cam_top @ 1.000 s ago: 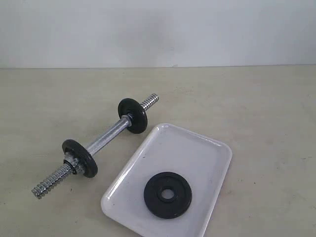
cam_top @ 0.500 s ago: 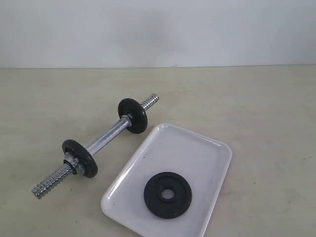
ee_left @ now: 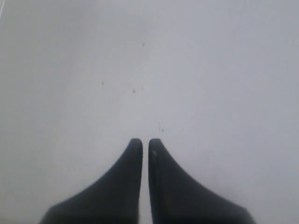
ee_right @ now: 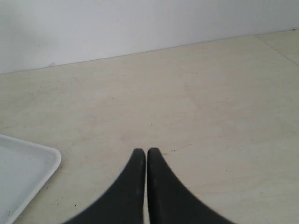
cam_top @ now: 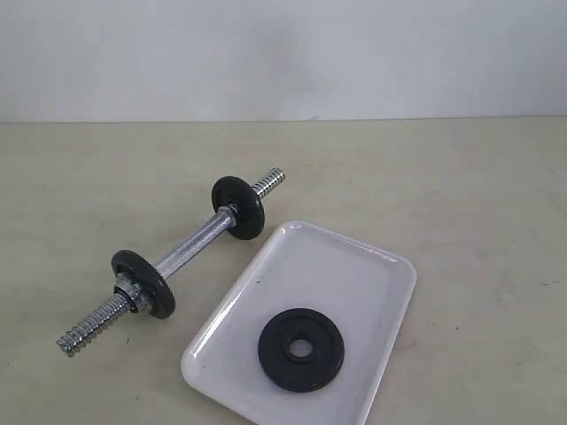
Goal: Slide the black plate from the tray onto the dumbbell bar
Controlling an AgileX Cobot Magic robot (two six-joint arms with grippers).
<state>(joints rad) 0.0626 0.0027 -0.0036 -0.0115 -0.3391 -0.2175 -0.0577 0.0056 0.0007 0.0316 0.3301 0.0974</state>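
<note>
The plate (cam_top: pixel 276 351) is black, the tray (cam_top: pixel 337 266) white, the dumbbell bar (cam_top: pixel 190 245) chrome.

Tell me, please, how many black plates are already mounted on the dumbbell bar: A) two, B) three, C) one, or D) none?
A: the far plate and the near plate sit on the dumbbell bar, while the third black plate lies flat in the tray.

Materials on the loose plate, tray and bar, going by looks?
The black plate: likely cast iron with a matte black coating, given its dull face and raised rim. The tray: glossy white, plastic or melamine, maybe ceramic; it shows soft reflections and a rounded rim. The dumbbell bar: probably chromed steel, with a bright mirror shine and threaded ends.
</note>
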